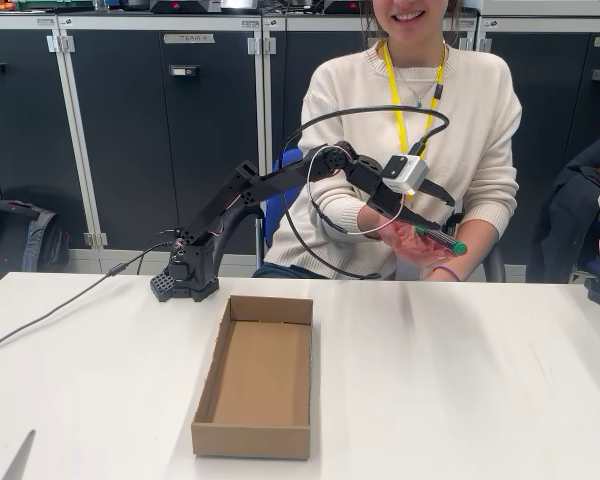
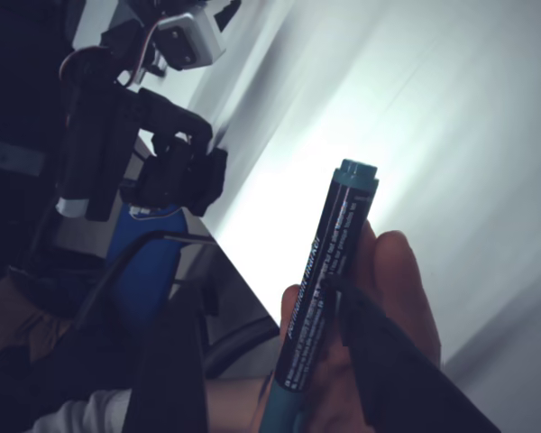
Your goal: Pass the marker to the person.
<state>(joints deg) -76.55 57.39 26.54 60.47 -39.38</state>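
One black SO-100 arm reaches from its base at the far left of the white table [image 1: 460,380] up and to the right, toward one person [image 1: 420,110] in a cream knit sweater with a yellow lanyard, who sits at the far side of the table. At the arm's end the black two-finger gripper [image 1: 420,225] is open by one slim marker with a dark barrel and green ends [image 1: 438,238]; the marker juts out to the right of the fingers, its green tip pointing right and slightly down. The person's one visible hand [image 1: 415,245] holds the marker just under the gripper, above the table's far edge. In the wrist view the marker [image 2: 325,289] stands nearly upright between the dark fingers [image 2: 388,361], its green end at the top and white print running along the barrel, with the person's hand [image 2: 392,298] behind and touching it.

One open, shallow brown cardboard box [image 1: 255,375] sits on the table nearer the camera, to the left of centre, well apart from the gripper. One black cable [image 1: 50,315] runs from the arm's base off to the left. Dark cabinets [image 1: 160,130] line the far wall.
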